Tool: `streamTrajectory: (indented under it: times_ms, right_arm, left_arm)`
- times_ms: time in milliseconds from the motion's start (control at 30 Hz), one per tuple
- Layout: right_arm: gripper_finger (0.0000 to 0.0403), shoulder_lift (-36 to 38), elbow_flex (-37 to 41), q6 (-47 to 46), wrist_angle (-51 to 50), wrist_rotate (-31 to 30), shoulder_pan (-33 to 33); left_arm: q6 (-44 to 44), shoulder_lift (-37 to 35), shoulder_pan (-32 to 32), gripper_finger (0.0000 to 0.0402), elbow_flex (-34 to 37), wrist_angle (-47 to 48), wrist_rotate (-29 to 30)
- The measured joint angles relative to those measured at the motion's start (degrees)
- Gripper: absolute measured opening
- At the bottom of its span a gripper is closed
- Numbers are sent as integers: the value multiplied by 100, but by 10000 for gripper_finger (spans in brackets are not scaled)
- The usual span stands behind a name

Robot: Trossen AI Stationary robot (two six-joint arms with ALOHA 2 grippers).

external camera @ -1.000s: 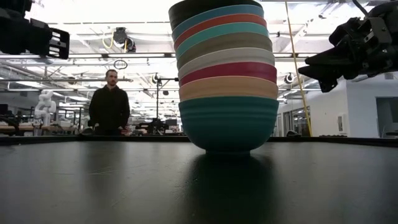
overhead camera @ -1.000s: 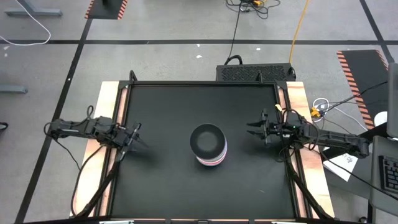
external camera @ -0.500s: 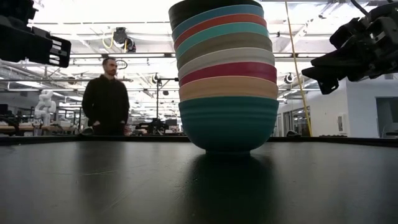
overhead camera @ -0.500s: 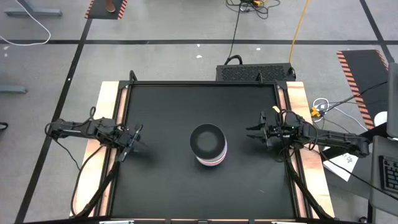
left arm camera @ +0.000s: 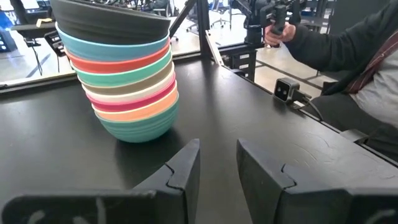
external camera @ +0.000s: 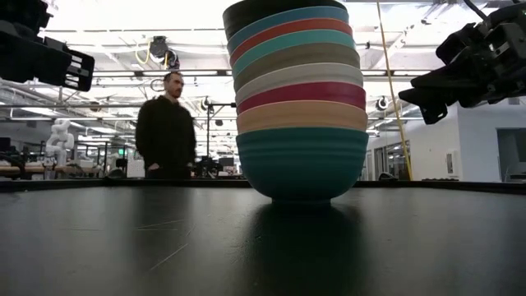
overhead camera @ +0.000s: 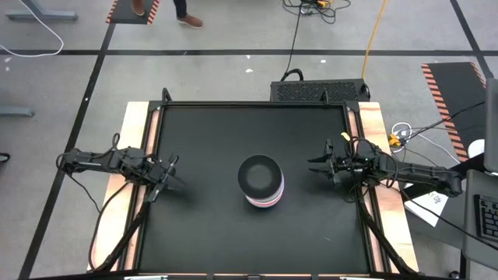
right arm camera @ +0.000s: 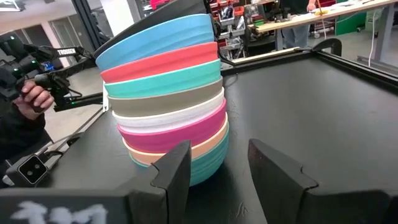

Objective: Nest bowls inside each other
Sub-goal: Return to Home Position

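The bowls stand as one nested stack [overhead camera: 261, 180] in the middle of the black table [overhead camera: 210, 132]. A dark bowl is on top and a turquoise one [external camera: 302, 164] sits on the table by its base. The stack [left arm camera: 121, 74] leans a little, its top offset toward the far left. My left gripper [overhead camera: 173, 173] hovers near the table's left edge, pointing at the stack, open [left arm camera: 217, 165] with nothing between its fingers. My right gripper [overhead camera: 315, 165] hovers near the right edge, facing the stack [right arm camera: 168, 106], also open [right arm camera: 219, 165] and holding nothing.
Bare black table lies between each gripper and the stack. A person [external camera: 167, 123] stands beyond the far edge. A person's hand [right arm camera: 34, 96] on a handle shows beside the table, and a small camera [left arm camera: 286, 90] sits at the table's edge.
The person behind the table has walked to the right in the low view. My left gripper has rolled a little in place. The stack of bowls has not moved.
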State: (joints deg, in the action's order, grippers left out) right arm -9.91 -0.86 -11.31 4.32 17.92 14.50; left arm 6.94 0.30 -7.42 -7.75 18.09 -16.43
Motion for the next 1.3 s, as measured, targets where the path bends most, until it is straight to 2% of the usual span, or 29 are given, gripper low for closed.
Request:
streamTrajectory:
  times_ms: [1300]
  right_arm:
    - [150,0,-1,1,101,-3,0]
  left_arm:
    - [4,7,0,108,-2,-35,2]
